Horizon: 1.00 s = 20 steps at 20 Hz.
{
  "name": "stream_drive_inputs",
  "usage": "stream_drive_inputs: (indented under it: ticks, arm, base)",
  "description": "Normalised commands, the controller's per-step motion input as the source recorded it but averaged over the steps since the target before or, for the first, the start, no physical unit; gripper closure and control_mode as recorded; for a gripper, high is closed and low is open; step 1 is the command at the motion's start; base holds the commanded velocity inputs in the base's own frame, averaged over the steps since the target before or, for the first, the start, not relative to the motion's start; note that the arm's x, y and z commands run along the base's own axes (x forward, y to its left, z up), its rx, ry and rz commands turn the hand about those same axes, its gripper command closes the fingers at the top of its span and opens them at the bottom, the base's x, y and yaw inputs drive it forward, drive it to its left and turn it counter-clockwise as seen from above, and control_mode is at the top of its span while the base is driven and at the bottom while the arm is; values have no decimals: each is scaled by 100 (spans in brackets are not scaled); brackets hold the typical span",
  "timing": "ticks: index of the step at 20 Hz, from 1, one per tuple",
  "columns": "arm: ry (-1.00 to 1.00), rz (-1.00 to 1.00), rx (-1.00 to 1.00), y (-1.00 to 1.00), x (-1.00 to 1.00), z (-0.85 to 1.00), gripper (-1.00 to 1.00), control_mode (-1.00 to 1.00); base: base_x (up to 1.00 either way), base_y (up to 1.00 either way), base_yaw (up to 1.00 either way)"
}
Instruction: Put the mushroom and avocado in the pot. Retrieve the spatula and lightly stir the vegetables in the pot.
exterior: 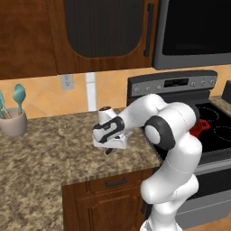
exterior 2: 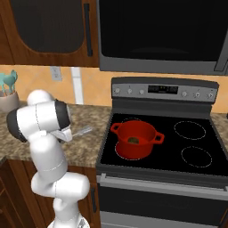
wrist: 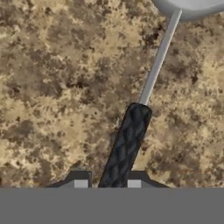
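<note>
White arm (exterior: 173, 149) stands before the granite table (exterior: 49, 149), bent low over it. Beside the table is the stove, and on its front left burner sits the red pot (exterior 2: 135, 140) (something small and dark lies inside). On the table, the claw (wrist: 107, 183) has the spatula (wrist: 131, 131) handle between its parted fingertips; whether they press it, I cannot tell.

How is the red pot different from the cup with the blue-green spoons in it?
The pot is bright red, while the cup is pale beige. The pot has two loop handles on its sides; the cup shows none. The pot sits on the black stovetop, and the cup stands on the speckled counter near the wall. Teal utensils stick up out of the cup; the pot holds only something small and dark. Both are round and open on top.
</note>
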Motion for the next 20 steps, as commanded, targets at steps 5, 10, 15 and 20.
stream_drive_inputs:
  ticks: [5, 10, 15, 20]
  arm:
    - [-8, 0, -5, -46, -47, 47, 100, -100]
    - [-3, 1, -1, -35, -58, 78, 100, -100]
    - [-8, 4, 0, -26, -70, 73, 100, -100]
    - [-11, 18, 0, -35, -64, 98, 100, -100]
  base:
    - [0, 0, 0]
    - [0, 0, 0]
    - [0, 0, 0]
    - [0, 0, 0]
